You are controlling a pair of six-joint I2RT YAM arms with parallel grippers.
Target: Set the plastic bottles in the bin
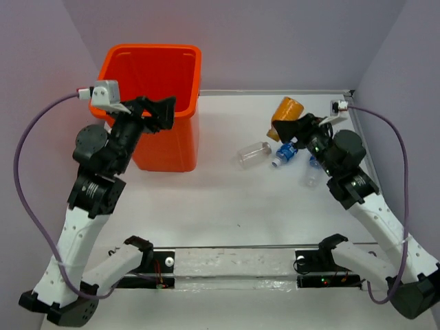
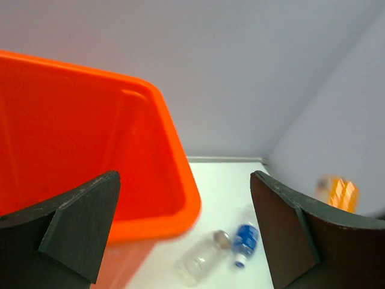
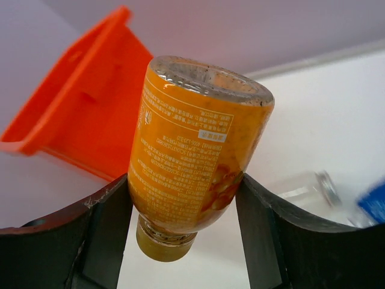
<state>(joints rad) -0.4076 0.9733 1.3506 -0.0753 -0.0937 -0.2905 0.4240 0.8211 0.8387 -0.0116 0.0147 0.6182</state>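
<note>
At the far left of the desk (image 1: 227,206) stood the bin (image 1: 155,49), tall and orange, its open mouth up. From where I stood, only its bright inner walls showed. Its floor was hidden, so I could not tell how many bottles, if any, lay inside.

The left tool (image 1: 163,113) hung at the bin's near right corner, level with the rim, its jaws spread wide and nothing between them.

Moving right, well apart from the bin, a plain clear bottle (image 1: 253,154) lay on its side on the bare desk. Just beside it lay a blue-labelled bottle (image 1: 285,155), also on its side. A further blue-labelled bottle (image 1: 313,173) showed partly from under the right arm, and I could not make out much of it.

Above that little cluster, the right tool (image 1: 294,128) was closed on an orange bottle (image 1: 287,110). It gripped the bottle near the neck, with the cap end pointing down and the base tilted up and away, clear of the desk.

To my eye, the job was partway along at best. One bottle was lifted but not yet carried across to the bin, and at least three lay waiting on the right side. The empty left tool at the rim looked free to fetch another, though those bottles lay closer to the right arm.
</note>
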